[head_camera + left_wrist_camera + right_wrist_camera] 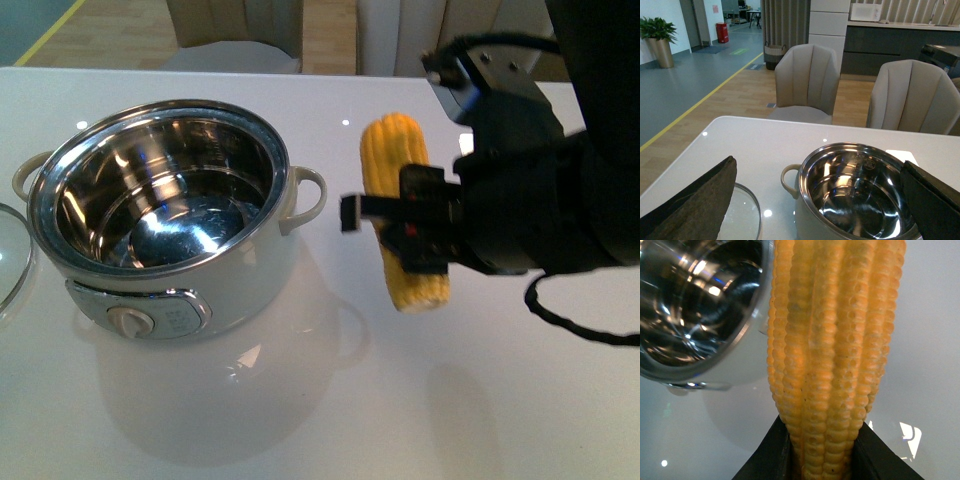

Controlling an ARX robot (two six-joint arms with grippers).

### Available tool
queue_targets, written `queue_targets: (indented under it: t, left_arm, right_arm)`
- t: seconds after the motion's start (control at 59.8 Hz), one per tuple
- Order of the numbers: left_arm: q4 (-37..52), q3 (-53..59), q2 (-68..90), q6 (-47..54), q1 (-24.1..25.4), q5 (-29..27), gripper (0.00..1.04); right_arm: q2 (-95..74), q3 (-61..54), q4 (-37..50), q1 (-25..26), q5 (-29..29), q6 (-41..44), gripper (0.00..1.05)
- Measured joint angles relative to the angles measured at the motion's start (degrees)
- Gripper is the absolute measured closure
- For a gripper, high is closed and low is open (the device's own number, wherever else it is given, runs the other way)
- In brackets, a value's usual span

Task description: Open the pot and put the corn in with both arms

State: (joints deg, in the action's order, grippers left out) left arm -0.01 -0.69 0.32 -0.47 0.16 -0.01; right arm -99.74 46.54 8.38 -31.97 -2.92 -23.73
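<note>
Right arm [560,200], jaws clamping corn [393,150] mid-cob beside pot [250,270].

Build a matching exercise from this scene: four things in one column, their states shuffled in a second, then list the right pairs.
Things
1. pot
2. corn
3. glass lid
4. left gripper

States
A. fingers apart, holding nothing
B. lying on the table, left of the pot
C. uncovered and empty inside
D. clamped in the right gripper, to the right of the pot

Pairs: 1-C, 2-D, 3-B, 4-A
</note>
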Motion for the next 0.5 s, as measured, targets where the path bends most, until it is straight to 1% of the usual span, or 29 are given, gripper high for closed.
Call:
queue_targets:
  t: [0.117,0.251,0.501]
  left_arm:
    - [0.00,0.00,0.00,0.00,0.00,0.00,0.07]
    - [0.00,0.00,0.00,0.00,0.00,0.02,0.07]
    - [0.00,0.00,0.00,0.00,0.00,0.02,0.07]
  right_arm:
    - [-1.62,5.42,-1.66,-1.66,-1.44,-2.95,0.86]
    - [-5.55,12.17,-4.00,-3.43,-1.51,-5.88,0.87]
    - [-13.03,21.29,-7.21,-6.69,-1.40,-9.64,0.88]
